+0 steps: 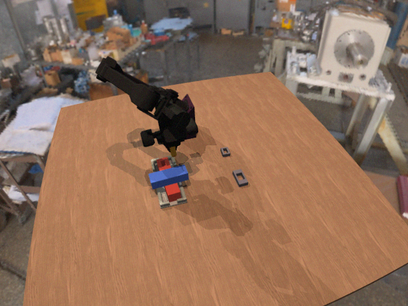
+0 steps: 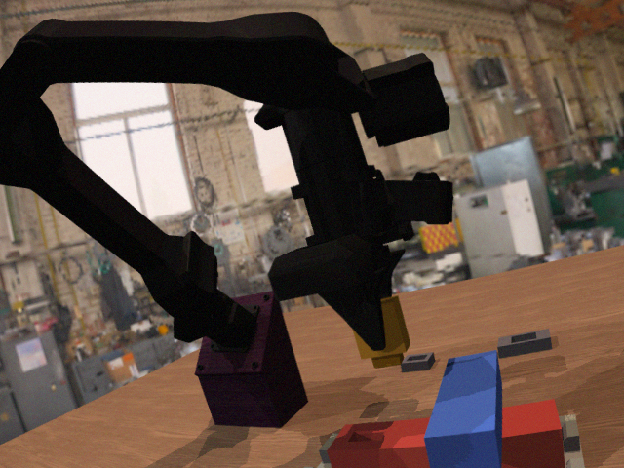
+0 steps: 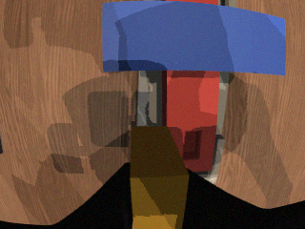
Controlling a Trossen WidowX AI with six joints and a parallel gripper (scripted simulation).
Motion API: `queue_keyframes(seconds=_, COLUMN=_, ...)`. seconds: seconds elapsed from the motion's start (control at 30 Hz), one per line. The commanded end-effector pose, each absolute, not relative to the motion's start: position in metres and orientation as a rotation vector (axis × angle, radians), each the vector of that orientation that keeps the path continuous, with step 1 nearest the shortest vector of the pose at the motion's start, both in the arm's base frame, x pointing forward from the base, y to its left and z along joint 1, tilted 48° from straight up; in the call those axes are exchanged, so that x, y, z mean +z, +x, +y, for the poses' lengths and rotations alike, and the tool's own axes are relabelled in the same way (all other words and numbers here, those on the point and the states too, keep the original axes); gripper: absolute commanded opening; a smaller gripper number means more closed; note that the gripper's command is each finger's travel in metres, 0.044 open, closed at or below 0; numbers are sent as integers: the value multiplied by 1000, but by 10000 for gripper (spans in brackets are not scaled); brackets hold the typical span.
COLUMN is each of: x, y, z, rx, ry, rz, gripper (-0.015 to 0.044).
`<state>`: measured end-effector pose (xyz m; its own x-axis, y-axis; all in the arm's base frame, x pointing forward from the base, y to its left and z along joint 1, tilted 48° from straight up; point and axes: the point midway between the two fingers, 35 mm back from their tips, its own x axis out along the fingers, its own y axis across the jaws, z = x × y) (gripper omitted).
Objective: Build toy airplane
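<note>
The red fuselage [image 1: 173, 192] [image 2: 531, 428] [image 3: 191, 100] lies in the pale grey cradle [image 1: 174, 203] [image 3: 143, 110]. The blue wing [image 1: 168, 176] [image 2: 466, 403] [image 3: 191, 38] lies across the fuselage; its tab and socket are hidden beneath it. My gripper [image 1: 173, 148] [image 2: 381, 339] [image 3: 151, 169] is shut on the yellow tail fin [image 2: 397, 327] [image 3: 157, 202], its tab pointing down. The fin hangs above and apart from the fuselage. The empty tail socket [image 1: 162, 162] [image 2: 358, 437] [image 3: 192, 144] shows to the right of the fin in the wrist view.
A small dark grey open holder [image 1: 225, 152] [image 2: 417, 363] and a larger one [image 1: 240, 178] [image 2: 525, 343] stand on the wooden table [image 1: 115, 247], right of the cradle in the top view. The purple arm base [image 2: 252, 393] stands behind the cradle.
</note>
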<state>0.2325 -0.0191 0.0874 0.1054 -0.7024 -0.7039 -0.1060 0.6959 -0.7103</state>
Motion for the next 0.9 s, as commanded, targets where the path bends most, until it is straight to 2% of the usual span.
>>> queue_keyframes(seconds=0.0, x=93, y=228, z=-32, rx=-510, ry=-739, rz=1425, gripper=0)
queue_keyframes(seconds=0.37, x=106, y=219, z=-55, rx=-527, ry=-763, rz=1431, gripper=0)
queue_keyframes(seconds=0.47, x=106, y=219, z=-56, rx=-527, ry=-763, rz=1431, gripper=66)
queue_keyframes(seconds=0.87, x=106, y=219, z=-56, rx=-527, ry=-763, rz=1431, gripper=66)
